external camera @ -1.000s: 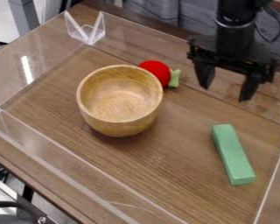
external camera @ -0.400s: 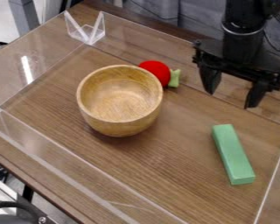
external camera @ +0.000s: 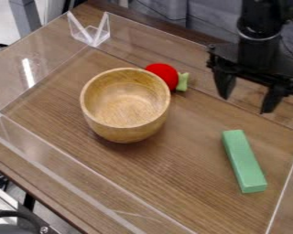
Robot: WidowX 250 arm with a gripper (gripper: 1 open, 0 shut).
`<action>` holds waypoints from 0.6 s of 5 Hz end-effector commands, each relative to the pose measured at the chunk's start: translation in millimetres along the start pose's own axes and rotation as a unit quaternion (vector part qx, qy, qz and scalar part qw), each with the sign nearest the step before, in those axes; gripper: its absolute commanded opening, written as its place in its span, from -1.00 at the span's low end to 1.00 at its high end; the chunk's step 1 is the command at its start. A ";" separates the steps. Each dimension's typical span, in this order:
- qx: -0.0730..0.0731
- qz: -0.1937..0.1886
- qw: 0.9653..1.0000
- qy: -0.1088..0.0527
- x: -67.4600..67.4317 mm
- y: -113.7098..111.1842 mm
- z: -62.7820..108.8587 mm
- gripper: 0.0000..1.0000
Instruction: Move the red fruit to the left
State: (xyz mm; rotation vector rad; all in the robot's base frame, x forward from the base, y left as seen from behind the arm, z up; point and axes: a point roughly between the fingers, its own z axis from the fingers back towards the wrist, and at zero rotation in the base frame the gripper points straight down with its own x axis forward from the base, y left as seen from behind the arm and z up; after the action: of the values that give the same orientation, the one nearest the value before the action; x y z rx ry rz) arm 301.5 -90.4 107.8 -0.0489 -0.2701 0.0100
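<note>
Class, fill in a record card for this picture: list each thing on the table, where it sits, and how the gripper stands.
surface: wooden table inside clear walls
bowl: wooden bowl, empty, left of centre
red fruit: red fruit, just behind the bowl, on its right side, green end pointing right
block: green block, flat, front right
gripper: gripper, open, holding nothing, right of the fruit

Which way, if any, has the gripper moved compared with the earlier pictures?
Yes. The gripper has drifted right and slightly down in the picture, away from the bowl, which has stayed put. Its fingers are open and empty.
</note>
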 end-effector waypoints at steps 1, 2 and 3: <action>-0.008 -0.011 1.000 -0.021 2.5 13.7 9.5 1.00; -0.014 -0.026 0.999 -0.029 4.8 12.1 10.8 1.00; -0.016 -0.051 0.998 -0.030 5.4 -2.5 11.3 1.00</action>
State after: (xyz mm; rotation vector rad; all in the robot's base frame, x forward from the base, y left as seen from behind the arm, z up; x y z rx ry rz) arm 296.4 -91.9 102.7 -0.0577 -0.2753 -0.0948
